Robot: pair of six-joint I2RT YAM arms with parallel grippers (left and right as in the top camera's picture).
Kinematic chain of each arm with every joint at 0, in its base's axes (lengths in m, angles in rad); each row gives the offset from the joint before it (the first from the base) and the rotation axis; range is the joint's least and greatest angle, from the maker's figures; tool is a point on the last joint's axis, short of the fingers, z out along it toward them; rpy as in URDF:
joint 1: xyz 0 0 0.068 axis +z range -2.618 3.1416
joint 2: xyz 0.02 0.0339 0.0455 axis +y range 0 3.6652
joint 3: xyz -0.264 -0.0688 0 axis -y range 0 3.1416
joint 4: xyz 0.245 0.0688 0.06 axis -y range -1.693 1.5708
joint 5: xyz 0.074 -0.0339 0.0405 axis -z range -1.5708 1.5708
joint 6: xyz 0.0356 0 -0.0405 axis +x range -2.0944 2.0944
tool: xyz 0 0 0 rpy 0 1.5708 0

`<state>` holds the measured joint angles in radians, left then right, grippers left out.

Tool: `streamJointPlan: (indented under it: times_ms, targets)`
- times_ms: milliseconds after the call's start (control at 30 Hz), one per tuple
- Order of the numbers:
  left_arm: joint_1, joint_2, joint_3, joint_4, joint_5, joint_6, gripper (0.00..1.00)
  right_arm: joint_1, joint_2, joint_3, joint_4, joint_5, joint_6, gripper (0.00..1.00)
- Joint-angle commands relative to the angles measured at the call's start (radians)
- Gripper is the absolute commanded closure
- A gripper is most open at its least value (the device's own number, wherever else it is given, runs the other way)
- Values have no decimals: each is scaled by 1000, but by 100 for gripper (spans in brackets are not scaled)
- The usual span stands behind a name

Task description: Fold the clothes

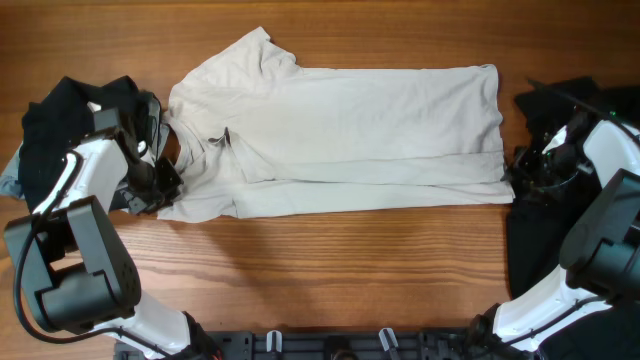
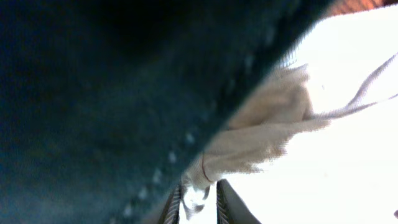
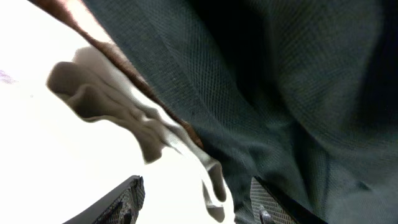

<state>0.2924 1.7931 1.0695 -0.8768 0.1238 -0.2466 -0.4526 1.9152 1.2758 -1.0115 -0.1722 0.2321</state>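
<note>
The cream T-shirt (image 1: 360,130) lies sideways on the wooden table (image 1: 320,270), collar to the left, with its lower part folded up. My left gripper (image 1: 165,190) is at the shirt's lower left corner. In the left wrist view its fingers (image 2: 198,208) are slightly open over cream fabric (image 2: 267,137). My right gripper (image 1: 518,180) is at the shirt's lower right hem. In the right wrist view its fingers (image 3: 199,202) are spread wide, with a fold of the hem (image 3: 149,130) hanging between them.
A pile of black garments (image 1: 70,120) lies at the left behind the left arm and fills the left wrist view (image 2: 93,93). More black cloth (image 1: 560,100) lies at the right edge, under the right arm, close in the right wrist view (image 3: 298,81).
</note>
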Motion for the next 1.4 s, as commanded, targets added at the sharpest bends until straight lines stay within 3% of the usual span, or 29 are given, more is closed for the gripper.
streamJointPlan:
  times_ms: [0, 100, 233, 433, 467, 567, 600, 767, 833, 900, 1033, 1200, 1267, 1333, 1367]
  targets:
    - [15, -29, 37, -61, 31, 2, 69, 1, -23, 85, -46, -25, -21, 39]
    - [13, -49, 77, -86, 72, 5, 66, 9, -55, 85, -71, -159, -52, 34]
    - [0, -64, 95, -82, 124, 5, 63, 63, -53, 16, -38, -165, -51, 33]
    - [-77, -63, 95, -71, 123, 5, 70, 97, -53, -80, 97, -185, 41, 49]
    - [-88, -63, 95, -66, 123, 5, 70, 97, -53, -84, 108, -188, 42, 54]
    - [-122, -63, 95, -42, 122, 5, 69, 96, -53, -84, 161, -231, 64, 90]
    - [-130, -63, 95, -36, 123, 5, 69, 95, -53, -84, 181, -245, 65, 96]
    - [-140, -63, 95, -29, 124, 5, 69, 95, -53, -83, 229, -292, 108, 96]
    - [-140, -63, 95, -37, 145, 9, 69, 95, -53, -83, 170, -269, 106, 83]
    - [-150, -62, 94, -39, 145, 16, 69, 95, -53, -83, 95, -197, 82, 41]
    - [-175, -58, 94, -17, 145, 19, 69, 96, -53, -97, 97, -164, 105, 43]
    - [-218, -58, 94, 8, 145, 19, 69, 96, -53, -127, 175, -164, 224, 71]
    - [-227, -58, 94, 11, 145, 19, 69, 96, -53, -127, 203, -173, 222, 76]
    - [-229, -58, 94, 14, 145, 19, 69, 97, -53, -127, 196, -195, 216, 72]
    - [-229, -58, 94, 14, 145, 19, 69, 96, -53, -127, 164, -193, 211, 54]
